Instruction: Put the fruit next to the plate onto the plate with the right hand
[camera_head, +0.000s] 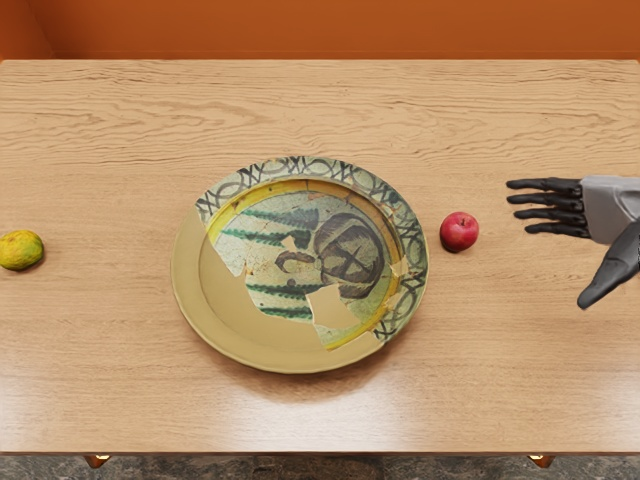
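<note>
The wooden table carries a patterned plate at its middle. The red apple sits just beside the plate's right rim, too round to show a long axis. The right hand hovers near it, fingers straight, spread and empty, pointing at the apple. A yellow-green citrus fruit lies far left.

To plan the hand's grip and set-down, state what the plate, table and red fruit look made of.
Plate: probably glazed ceramic; glossy ochre rim, painted pattern patchy, as if worn.
Table: wood or wood veneer; clear grain, soft sheen.
Red fruit: apple-like, smooth shiny skin with a small highlight; real or plastic cannot be told.
</note>
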